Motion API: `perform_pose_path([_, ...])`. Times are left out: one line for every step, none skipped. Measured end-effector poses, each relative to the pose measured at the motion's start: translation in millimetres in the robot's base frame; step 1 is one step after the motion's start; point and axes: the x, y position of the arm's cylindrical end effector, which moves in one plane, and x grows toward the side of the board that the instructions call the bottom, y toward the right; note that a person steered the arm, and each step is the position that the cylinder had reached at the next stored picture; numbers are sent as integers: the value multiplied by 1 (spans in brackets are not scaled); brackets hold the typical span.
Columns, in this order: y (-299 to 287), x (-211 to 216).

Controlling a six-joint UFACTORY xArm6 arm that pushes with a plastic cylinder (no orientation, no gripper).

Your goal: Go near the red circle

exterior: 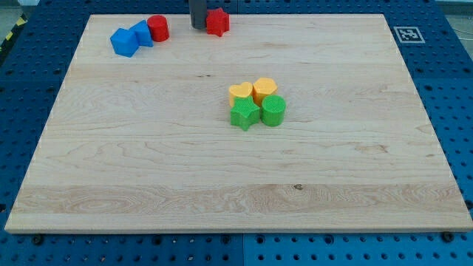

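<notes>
In the camera view our dark rod is cut off by the view's top; my tip [198,28] holds nothing and touches the red star-shaped block [217,21] at the pale wooden board's [148,170] top edge. The red circle block [158,28] sits left of it, near the top-left corner, against two blue blocks [131,38] of unclear shape.

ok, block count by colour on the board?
Blue: 2, the blue cube and a second blue block touching it
Red: 2, the red circle and the red star
Yellow: 2, the yellow heart and the yellow hexagon
Green: 2, the green star and the green circle
Total: 8
My tip sits just left of the red star.
</notes>
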Motion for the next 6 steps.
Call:
perform_pose_path([-11,-16])
perform_pose_path([-28,-16])
perform_pose_path([-61,-16])
perform_pose_path([-63,-17])
perform_pose_path([-70,-17])
perform_pose_path([-108,-17])
